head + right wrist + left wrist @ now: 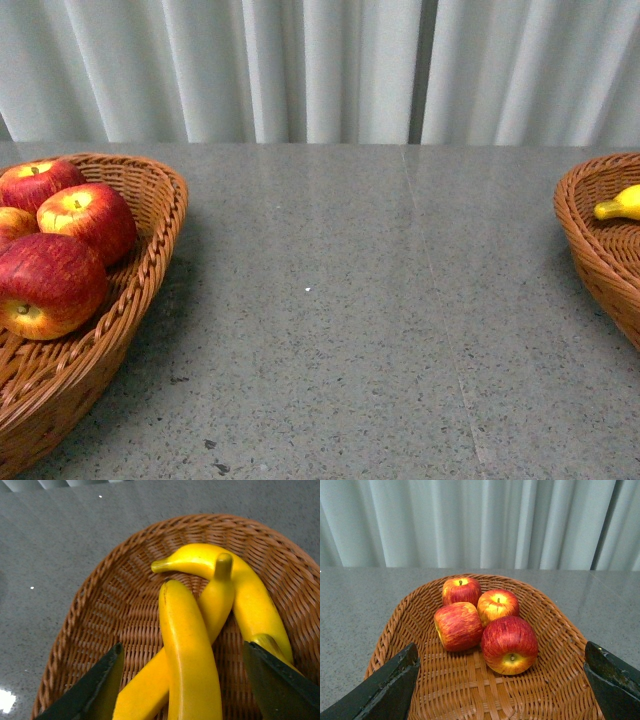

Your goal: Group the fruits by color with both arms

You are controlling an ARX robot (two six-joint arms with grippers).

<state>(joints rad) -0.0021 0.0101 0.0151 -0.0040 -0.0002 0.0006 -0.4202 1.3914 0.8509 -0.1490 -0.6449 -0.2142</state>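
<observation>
Apples [509,641], four of them, sit bunched up in the left wicker basket [560,630], right between and just past the left gripper's [502,680] fingers [390,685], which are spread wide and touch nothing. Four bananas [192,655] lie crossed over each other in the right basket [100,610], with the right gripper [182,680] hanging over them, its fingers [92,690] wide apart too, holding nothing. The nearest banana runs right between those fingers. Grey table [350,300] in between.
</observation>
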